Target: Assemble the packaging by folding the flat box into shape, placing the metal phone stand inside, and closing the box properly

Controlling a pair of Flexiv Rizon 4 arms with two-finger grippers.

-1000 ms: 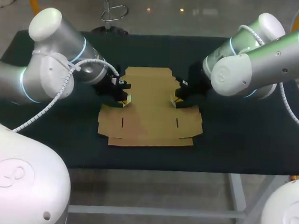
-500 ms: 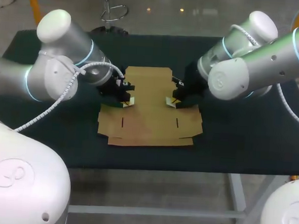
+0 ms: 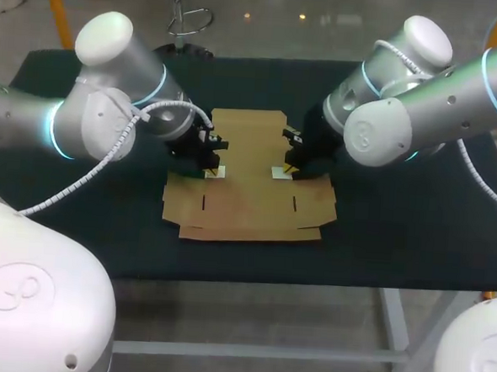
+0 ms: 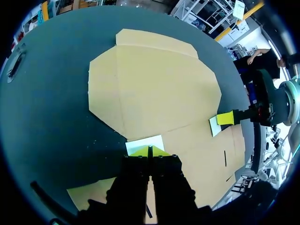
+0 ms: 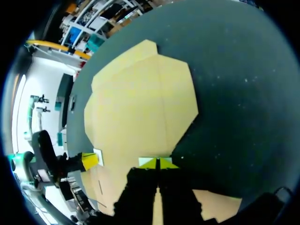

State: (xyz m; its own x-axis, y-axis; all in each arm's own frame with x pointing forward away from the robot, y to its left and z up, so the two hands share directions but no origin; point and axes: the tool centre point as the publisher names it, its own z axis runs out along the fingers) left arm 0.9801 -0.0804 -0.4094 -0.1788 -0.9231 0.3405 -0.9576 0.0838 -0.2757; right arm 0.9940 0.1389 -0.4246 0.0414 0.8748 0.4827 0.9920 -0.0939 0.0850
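One flat cardboard box (image 3: 250, 190), one table (image 3: 397, 237), two arms, left (image 3: 92, 117) and right (image 3: 422, 108), two pincers, left (image 3: 214, 169) and right (image 3: 281, 169).

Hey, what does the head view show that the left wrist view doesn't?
Only the head view shows the whole flat box, near edge included, and the left arm reaching in from the side. Only the left wrist view shows the left gripper up close, with its fingers closed together at the box's edge. Both show the box lying unfolded, the right gripper and the dark table.
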